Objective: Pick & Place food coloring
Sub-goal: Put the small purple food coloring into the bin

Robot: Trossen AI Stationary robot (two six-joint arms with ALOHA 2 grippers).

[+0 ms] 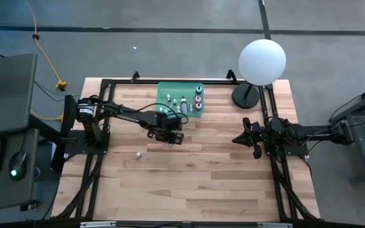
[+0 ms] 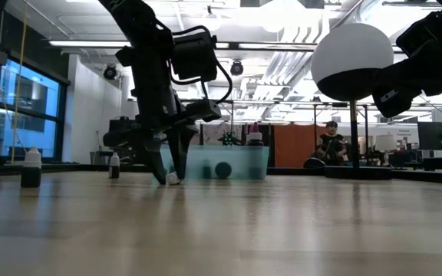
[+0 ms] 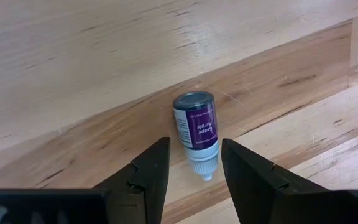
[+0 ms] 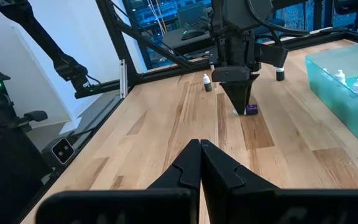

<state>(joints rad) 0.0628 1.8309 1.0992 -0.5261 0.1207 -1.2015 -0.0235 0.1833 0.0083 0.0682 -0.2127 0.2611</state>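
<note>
Food coloring bottle (image 3: 196, 132) lies flat on the bench (image 3: 73, 56), long axis running between the spread fingers of the left tool (image 3: 191, 168) above it, ungrasped; right tool (image 4: 201, 163) waits clenched, well apart.

The near half of the table (image 1: 189, 183) lies bare wood, open for a hand to pass from the left edge to the right edge, with only one small white thing (image 1: 138, 154) lying toward the left edge. Along the far edge the way is blocked by the green tray (image 1: 170, 95) full of upright bottles at the middle and by the white globe lamp (image 1: 262, 61) on its dark base at the far right corner. In front of the tray the left hand (image 3: 191, 171) stands low over a purple-labelled bottle (image 3: 197, 132) lying on its side, fingers parted either side of its tip, while the right hand (image 1: 238, 139), fingers together, hangs near the right edge, well apart, with clear wood between the two
</note>
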